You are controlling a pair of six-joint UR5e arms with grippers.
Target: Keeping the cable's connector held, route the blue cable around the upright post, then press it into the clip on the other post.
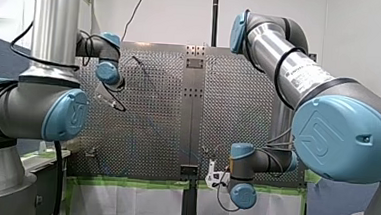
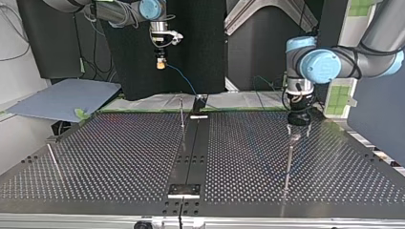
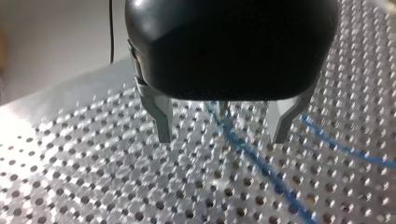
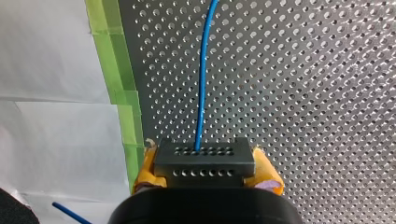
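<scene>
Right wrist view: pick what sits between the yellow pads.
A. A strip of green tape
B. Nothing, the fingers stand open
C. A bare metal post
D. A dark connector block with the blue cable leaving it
D: my right gripper has its yellow pads closed on both sides of the dark connector block, and the blue cable runs out of its holed face.

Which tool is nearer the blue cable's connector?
Right. My right tool is shut on the connector; my left tool, open, hangs far off over the blue cable.
</scene>
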